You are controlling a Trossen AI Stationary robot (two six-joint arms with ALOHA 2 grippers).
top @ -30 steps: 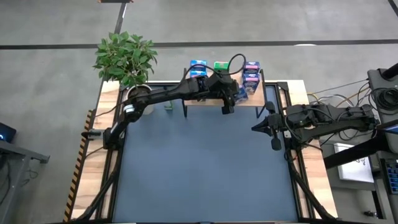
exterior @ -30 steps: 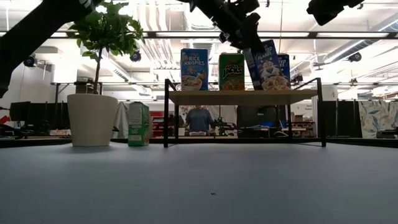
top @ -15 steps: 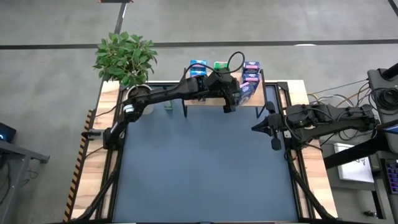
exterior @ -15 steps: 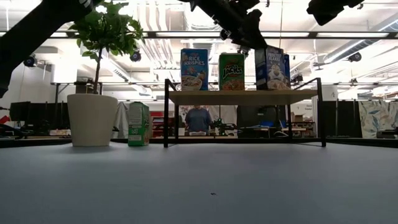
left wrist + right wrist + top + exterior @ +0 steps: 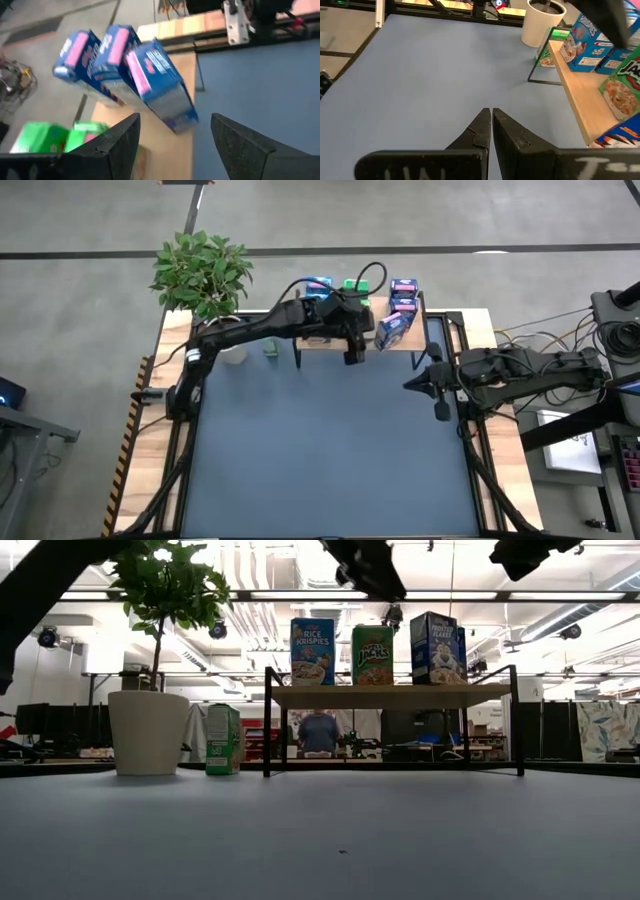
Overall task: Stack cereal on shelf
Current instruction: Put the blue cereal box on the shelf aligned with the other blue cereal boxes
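The light-wood shelf [image 5: 390, 696] carries three upright cereal boxes in the low view: a light blue one [image 5: 313, 652], a green one [image 5: 372, 655] and a dark blue one [image 5: 435, 648]. From above, more boxes stand behind them, and the front dark blue box [image 5: 392, 328] sits at the shelf's right end. My left gripper [image 5: 353, 352] hangs open just in front of and above the shelf, clear of that box [image 5: 162, 85]. Another green box [image 5: 223, 739] stands on the table beside the plant pot. My right gripper [image 5: 491, 125] waits shut at the table's right edge [image 5: 428, 383].
A potted plant [image 5: 205, 275] in a white pot [image 5: 148, 732] stands at the far left corner, left of the shelf. The blue mat [image 5: 320, 450] covers the table's middle and near part. Cables and equipment lie beyond the right edge.
My left gripper carried the tilted dark blue box onto the shelf's right end, set it upright, and let go. It then drew back up and a little toward the table's left, clear of the box. The box now stands on its base on the shelf.
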